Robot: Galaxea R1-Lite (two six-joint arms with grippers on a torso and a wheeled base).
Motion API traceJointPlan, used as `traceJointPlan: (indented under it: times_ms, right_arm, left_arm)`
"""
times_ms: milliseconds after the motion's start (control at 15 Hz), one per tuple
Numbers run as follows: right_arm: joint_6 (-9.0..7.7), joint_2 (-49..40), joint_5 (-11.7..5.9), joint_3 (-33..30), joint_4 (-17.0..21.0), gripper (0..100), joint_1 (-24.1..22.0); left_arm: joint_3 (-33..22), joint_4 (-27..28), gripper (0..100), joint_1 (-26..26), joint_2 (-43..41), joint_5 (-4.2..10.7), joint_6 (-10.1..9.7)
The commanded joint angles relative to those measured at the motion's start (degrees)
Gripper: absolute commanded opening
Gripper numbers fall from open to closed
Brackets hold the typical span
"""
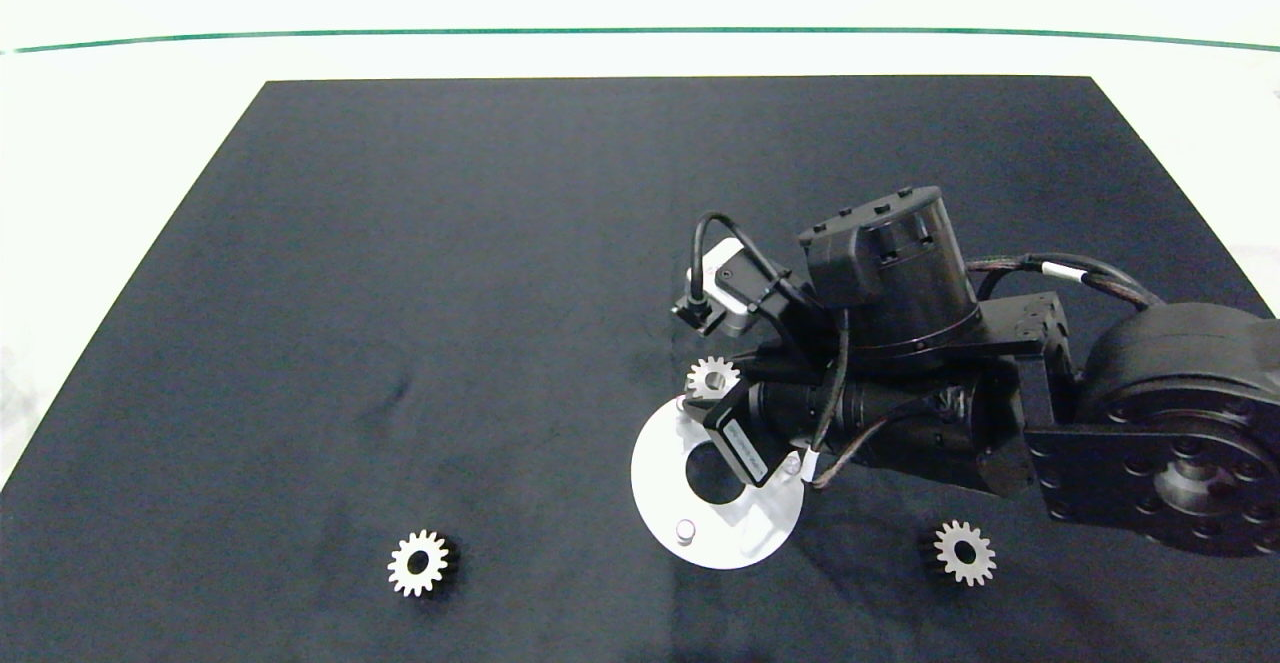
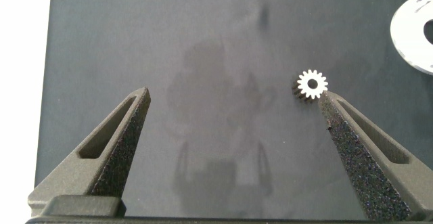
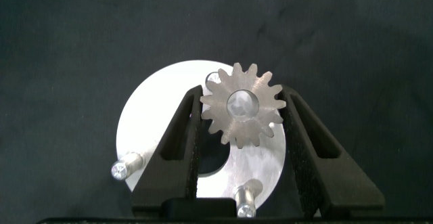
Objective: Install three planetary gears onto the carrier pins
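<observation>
Head view: a black mat [image 1: 400,293] covers a white table [image 1: 120,143], with a thin green line running across the far side. The right arm [image 1: 1150,423] reaches in from the right and bends over the white disc [image 1: 660,473]. One gear [image 1: 712,377] is held above the disc's far edge, at the arm's tip. Two more lie flat on the mat, well apart: the left gear [image 1: 418,562] and the right gear [image 1: 964,551]. One pin [image 1: 685,529] stands bare on the disc's near side.

Left wrist view: the left gripper [image 2: 233,105] hangs above the mat, fingers spread wide and empty. A gear [image 2: 312,84] lies just beside one fingertip; the disc's edge [image 2: 413,34] shows in the corner.

Right wrist view: the right gripper [image 3: 242,109] clamps a gear [image 3: 243,113] between its fingers, above the disc [image 3: 145,126] and beside one pin [image 3: 214,79]. Two other pins [image 3: 126,164] stand bare.
</observation>
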Motion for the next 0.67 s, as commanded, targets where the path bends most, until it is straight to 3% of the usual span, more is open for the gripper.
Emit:
traceJointPlan:
  times_ms: [67, 667]
  right_arm:
    - [-0.25, 1.1, -0.07, -0.7, 0.2, 19, 0.6]
    - [-0.25, 3.2, -0.59, -2.9, 1.1, 19, 1.3]
  left_arm:
    - [0.0, 0.1, 100, 0.0, -0.2, 0.01, 0.03]
    - [0.1, 0.2, 100, 0.0, -0.7, 0.01, 0.03]
